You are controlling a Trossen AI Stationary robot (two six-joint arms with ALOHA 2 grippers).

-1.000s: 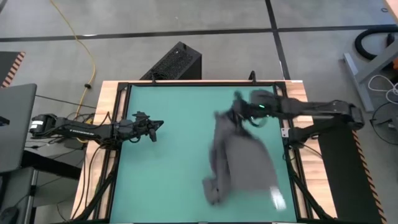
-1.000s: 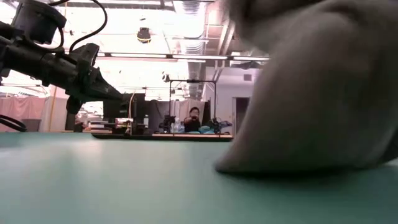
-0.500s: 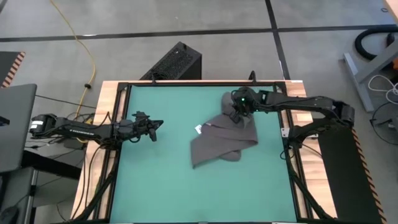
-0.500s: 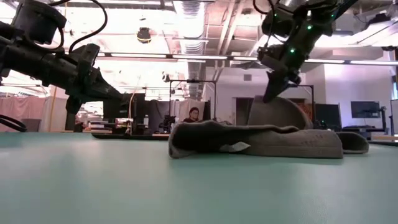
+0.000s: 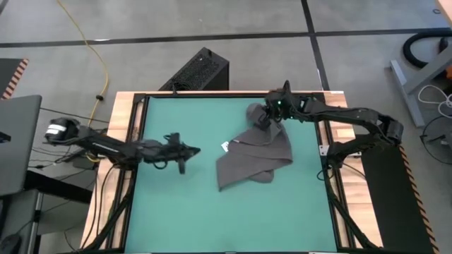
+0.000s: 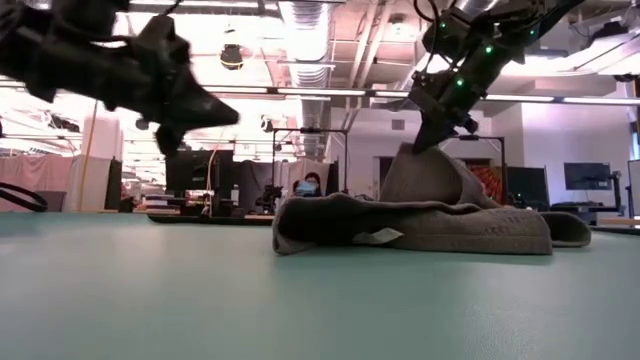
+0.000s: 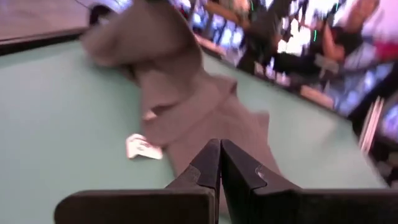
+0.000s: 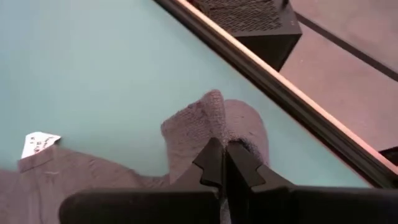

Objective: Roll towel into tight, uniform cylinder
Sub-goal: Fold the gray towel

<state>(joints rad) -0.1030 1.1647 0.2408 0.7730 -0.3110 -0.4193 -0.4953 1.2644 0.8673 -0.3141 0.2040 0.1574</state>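
Dark charcoal-grey soft cloth towel [image 5: 256, 152] lies crumpled right of centre on green tabletop [image 5: 176, 212], nothing rolled yet. Right tool [image 5: 270, 117] pinches its upper corner; left tool [image 5: 181, 150], closed and empty, nears from mid-left.

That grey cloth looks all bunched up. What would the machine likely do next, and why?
Probably the left tool should open and grasp the towel's lower left part, while the right tool stays shut on a raised corner, to spread it flat. The towel lies crumpled and folded over itself on the mat, so it cannot be rolled evenly yet. The left tool, shut, hangs beside it.
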